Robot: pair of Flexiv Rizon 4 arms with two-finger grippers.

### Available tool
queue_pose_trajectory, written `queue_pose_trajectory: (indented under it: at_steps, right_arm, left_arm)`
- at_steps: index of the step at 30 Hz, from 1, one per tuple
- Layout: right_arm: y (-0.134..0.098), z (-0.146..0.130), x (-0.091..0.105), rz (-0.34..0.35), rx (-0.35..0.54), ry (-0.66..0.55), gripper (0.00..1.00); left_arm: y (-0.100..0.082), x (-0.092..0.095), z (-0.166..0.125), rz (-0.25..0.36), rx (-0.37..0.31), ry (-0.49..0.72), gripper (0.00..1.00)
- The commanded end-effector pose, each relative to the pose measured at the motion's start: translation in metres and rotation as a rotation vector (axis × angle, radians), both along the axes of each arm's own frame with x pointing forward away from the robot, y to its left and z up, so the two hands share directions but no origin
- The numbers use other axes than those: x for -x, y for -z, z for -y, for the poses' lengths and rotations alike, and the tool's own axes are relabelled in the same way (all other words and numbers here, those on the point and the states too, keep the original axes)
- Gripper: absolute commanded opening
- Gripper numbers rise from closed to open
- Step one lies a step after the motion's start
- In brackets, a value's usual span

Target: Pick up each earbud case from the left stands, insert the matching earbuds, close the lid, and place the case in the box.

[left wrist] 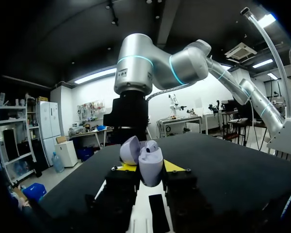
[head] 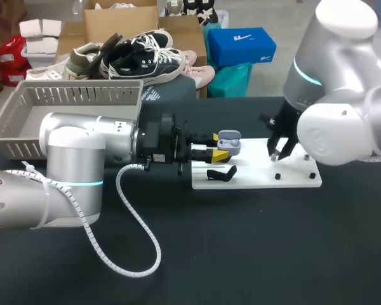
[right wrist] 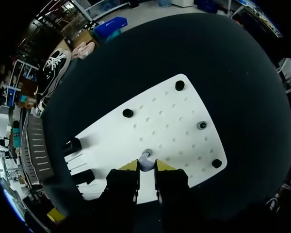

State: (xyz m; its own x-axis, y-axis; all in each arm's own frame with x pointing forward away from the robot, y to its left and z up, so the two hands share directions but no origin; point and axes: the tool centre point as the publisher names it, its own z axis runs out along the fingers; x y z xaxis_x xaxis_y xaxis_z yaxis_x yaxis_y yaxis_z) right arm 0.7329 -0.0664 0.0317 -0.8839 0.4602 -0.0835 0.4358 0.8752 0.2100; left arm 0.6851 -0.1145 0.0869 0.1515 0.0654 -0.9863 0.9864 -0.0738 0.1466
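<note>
In the middle of the frame, the left hand (head: 218,147) is gripping the open earbud case (head: 230,143) by its body, likely light, slick and hinge-fragile, while the right hand (right wrist: 146,168) is pinching a tiny earbud (right wrist: 145,158).

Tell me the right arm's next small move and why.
Probably lift the earbud straight off the white board, once gripped firmly: the right gripper is down at it, and the left gripper holds the case with its lid open nearby.

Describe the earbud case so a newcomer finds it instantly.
Start at the white pegboard mid-table. At its left end, the left pincer holds the earbud case. It is pale lilac-grey with its lid open, unlike the black stand beside it.
</note>
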Motion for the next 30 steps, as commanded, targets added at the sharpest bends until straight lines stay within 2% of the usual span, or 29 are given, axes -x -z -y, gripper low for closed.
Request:
queue_pose_trajectory:
  at_steps: [1,6,12,18,20,23,26,30]
  right_arm:
    - [-0.011,0.004,0.008,0.023,-0.006,0.010,0.00]
    - [-0.027,0.008,0.013,0.052,-0.016,0.017,0.00]
    - [-0.062,0.012,0.020,0.073,-0.019,-0.019,0.00]
    - [-0.108,0.008,0.033,0.033,0.003,-0.109,0.00]
    - [-0.122,0.003,0.039,-0.013,0.022,-0.156,0.00]
    - [-0.142,-0.007,0.049,-0.045,0.037,-0.216,0.00]
    - [-0.157,-0.019,0.059,-0.032,0.039,-0.265,0.00]
    - [-0.165,-0.041,0.070,-0.008,0.030,-0.345,0.00]
  left_arm:
    - [0.000,0.001,0.000,0.002,0.001,-0.004,0.00]
    - [0.000,0.001,0.000,0.002,0.001,-0.004,0.00]
    - [0.000,0.001,0.000,0.002,0.001,-0.004,0.00]
    - [0.000,0.001,0.000,0.002,0.001,-0.004,0.00]
    - [0.000,0.001,0.000,0.002,0.001,-0.004,0.00]
    - [0.000,0.001,0.000,0.002,0.001,-0.004,0.00]
    - [0.000,0.001,0.000,0.002,0.001,-0.004,0.00]
    - [0.000,0.001,0.000,0.002,0.001,-0.004,0.00]
